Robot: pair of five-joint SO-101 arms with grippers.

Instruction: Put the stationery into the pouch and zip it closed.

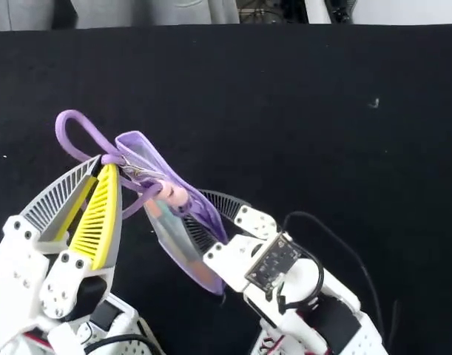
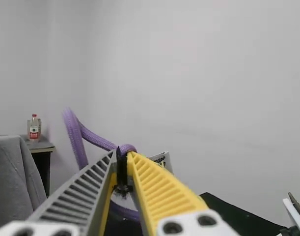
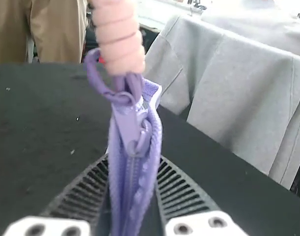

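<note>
Spreading across the high view, a black table (image 1: 299, 111) lies under two white arms that come in from the near edge. The left gripper (image 1: 107, 164), with one yellow finger and one grey one, has its fingers clenched on a purple cord (image 1: 74, 129). In the left wrist view the two fingers of that gripper (image 2: 121, 157) meet at their tips with the cord (image 2: 76, 135) pinched between them, and the rest of the cord curves out past the tips in a loop. The right gripper (image 1: 200, 214), with dark ribbed fingers, grasps the purple pouch (image 1: 174, 237) by its zipped edge. The pouch runs slantwise between the two grippers, its far end at the left gripper's tips and its near end by the right arm's wrist. Pale colours show through its clear side, perhaps the stationery, though they are too blurred to name. In the right wrist view the fingers of the right gripper (image 3: 132, 167) close on either side of the pouch's zipped edge. A pink ribbed charm (image 3: 119, 39) hangs from a ring on the zipper pull (image 3: 130, 128), just beyond the fingertips.
</note>
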